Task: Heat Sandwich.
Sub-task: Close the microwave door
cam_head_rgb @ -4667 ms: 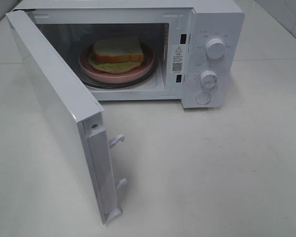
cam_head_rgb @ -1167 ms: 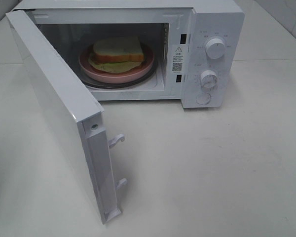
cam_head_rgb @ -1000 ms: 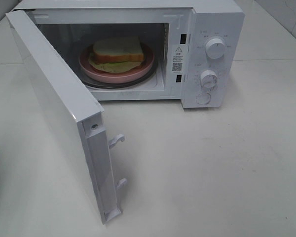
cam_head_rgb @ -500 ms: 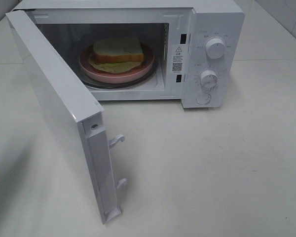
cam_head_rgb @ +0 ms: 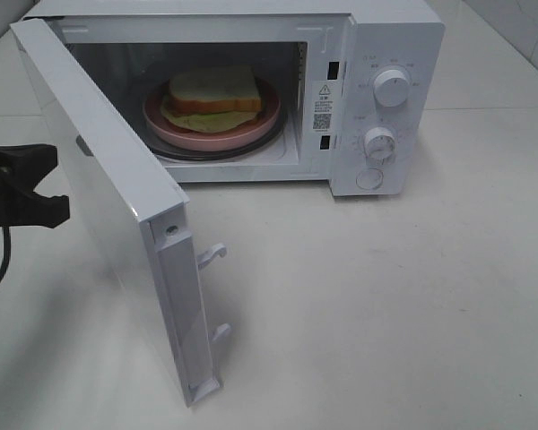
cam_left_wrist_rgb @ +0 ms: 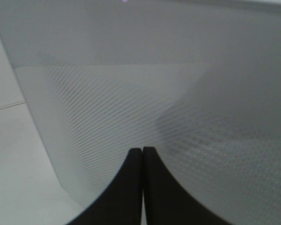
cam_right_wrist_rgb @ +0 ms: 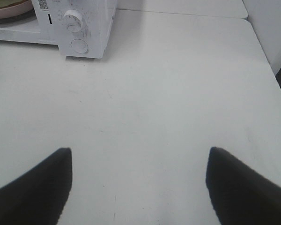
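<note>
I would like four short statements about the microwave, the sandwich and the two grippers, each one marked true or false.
1. The microwave door stands open. True.
2. The sandwich lies outside the microwave. False: it sits on the pink plate inside it.
3. The left gripper is shut. True.
4. The right gripper holds the pink plate. False: it is open and empty, above the table.
</note>
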`<state>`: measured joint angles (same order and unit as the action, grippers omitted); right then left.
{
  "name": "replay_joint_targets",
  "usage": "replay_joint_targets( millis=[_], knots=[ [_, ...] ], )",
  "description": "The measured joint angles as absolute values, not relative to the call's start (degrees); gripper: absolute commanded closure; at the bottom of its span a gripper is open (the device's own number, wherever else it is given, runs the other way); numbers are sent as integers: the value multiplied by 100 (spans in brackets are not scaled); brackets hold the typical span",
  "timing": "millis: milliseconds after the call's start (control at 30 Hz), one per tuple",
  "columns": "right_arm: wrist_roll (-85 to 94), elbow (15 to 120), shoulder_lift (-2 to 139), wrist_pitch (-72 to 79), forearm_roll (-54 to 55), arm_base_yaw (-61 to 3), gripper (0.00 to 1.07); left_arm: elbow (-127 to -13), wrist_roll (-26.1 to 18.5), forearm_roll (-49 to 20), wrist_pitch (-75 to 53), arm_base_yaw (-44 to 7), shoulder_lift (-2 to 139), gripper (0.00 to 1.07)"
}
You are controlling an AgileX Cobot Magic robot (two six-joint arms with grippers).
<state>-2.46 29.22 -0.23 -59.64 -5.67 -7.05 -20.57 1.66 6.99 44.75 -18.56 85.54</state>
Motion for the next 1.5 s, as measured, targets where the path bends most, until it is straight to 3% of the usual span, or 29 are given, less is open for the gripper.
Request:
replay_joint_targets(
  millis=[367, 833, 1500],
  knots=[
    [-246, 2922, -23, -5964, -567, -705, 31, -2704, -92, 0, 4492, -2710, 9167, 106],
    [-246, 2922, -23, -5964, -567, -705, 31, -3959, -115, -556, 4469, -3489, 10073, 106],
    [-246, 2922, -23, -5964, -567, -705, 31, -6050, -115, -733, 3610, -4016, 11241, 106]
  ],
)
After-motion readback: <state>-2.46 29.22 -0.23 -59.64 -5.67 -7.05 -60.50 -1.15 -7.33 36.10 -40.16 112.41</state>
